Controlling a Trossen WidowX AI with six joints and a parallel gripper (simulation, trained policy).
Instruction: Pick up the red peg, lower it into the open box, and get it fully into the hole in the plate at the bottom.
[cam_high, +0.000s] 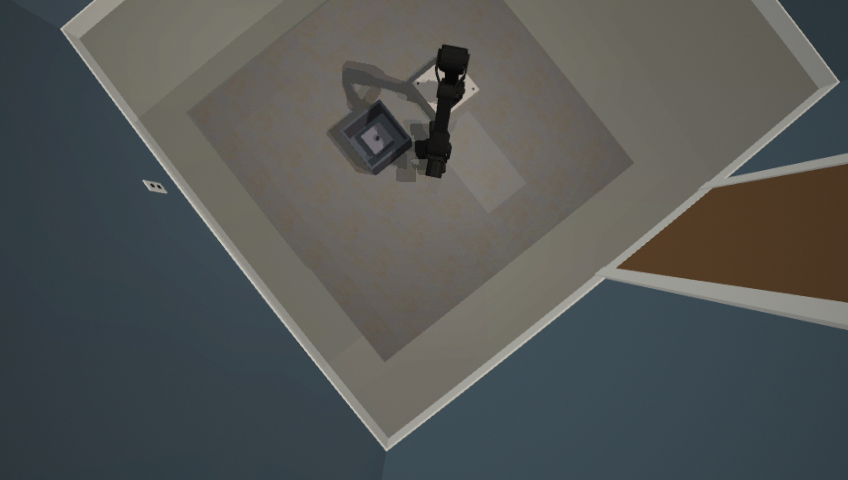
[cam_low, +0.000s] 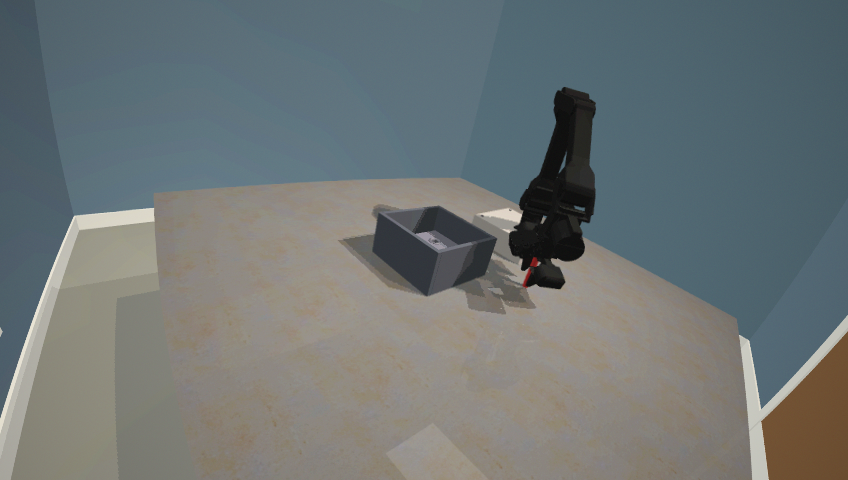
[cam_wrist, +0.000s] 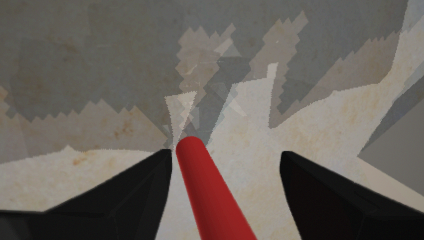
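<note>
My gripper (cam_low: 529, 272) (cam_wrist: 226, 159) is open, its fingers partly apart and low over the table. The red peg (cam_low: 526, 278) (cam_wrist: 215, 195) stands between them, close to the left finger in the wrist view, with a gap to the right finger. It leans in the exterior view; the arm hides it in the top view. The open dark grey box (cam_high: 359, 153) (cam_low: 404, 255) stands beside the gripper. A pale plate (cam_high: 370, 134) (cam_low: 426, 239) lies at its bottom, with a small dark hole near the middle.
The white base block (cam_high: 470, 92) (cam_low: 502, 218) stands under the arm, behind the box and gripper. The box walls rise high around the plate. Shadows of the arm and hand fall on the table (cam_high: 333, 237) (cam_low: 297, 368) between the gripper and the box.
</note>
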